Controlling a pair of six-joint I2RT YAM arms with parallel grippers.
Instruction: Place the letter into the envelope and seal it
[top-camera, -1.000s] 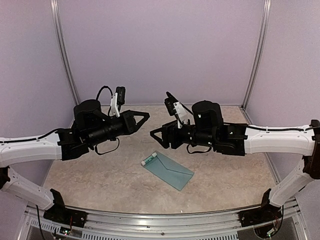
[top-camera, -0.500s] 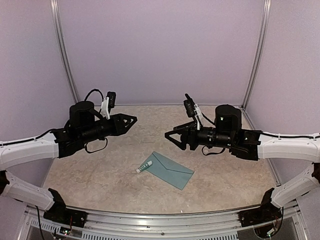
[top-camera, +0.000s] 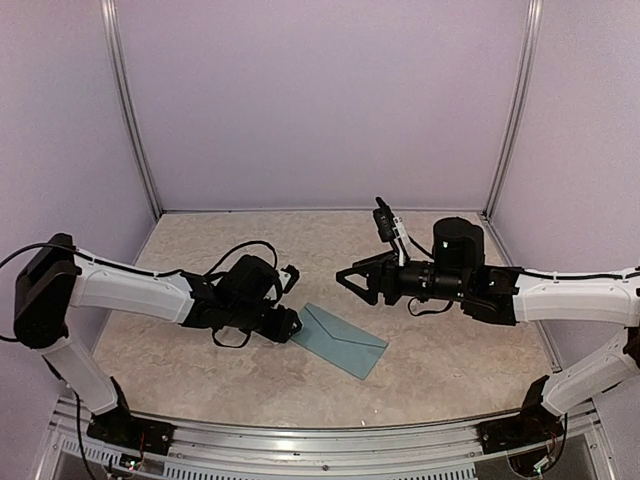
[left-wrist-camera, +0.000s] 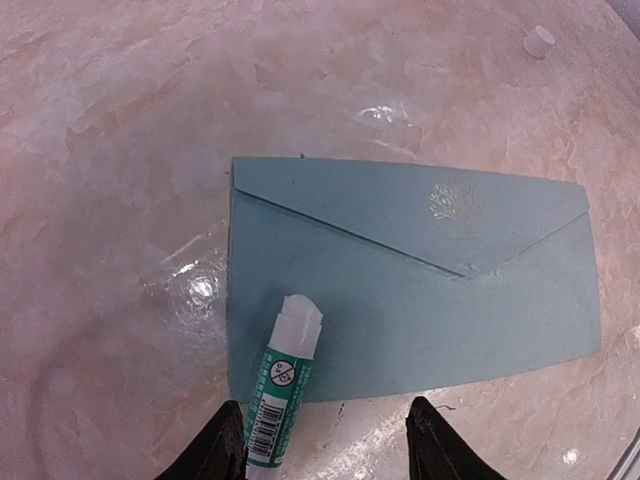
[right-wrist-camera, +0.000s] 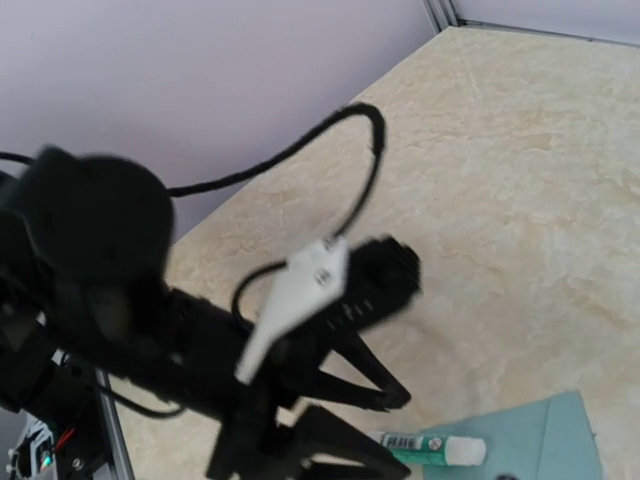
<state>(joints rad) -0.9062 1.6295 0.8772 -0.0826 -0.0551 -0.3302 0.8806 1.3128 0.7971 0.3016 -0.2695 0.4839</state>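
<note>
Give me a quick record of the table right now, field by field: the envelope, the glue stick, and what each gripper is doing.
envelope: teal, flat on the table, flap folded down
glue stick: uncapped, on its side, tip resting on the envelope's corner
left gripper: open, low over the glue stick's base, stick close beside one finger
right gripper: open, raised above the table, holding nothing
small white cap: loose on the table, beyond the envelope

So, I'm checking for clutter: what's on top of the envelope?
Only the glue stick, its white tip over the envelope edge; the flap lies shut, hiding the inside.
</note>
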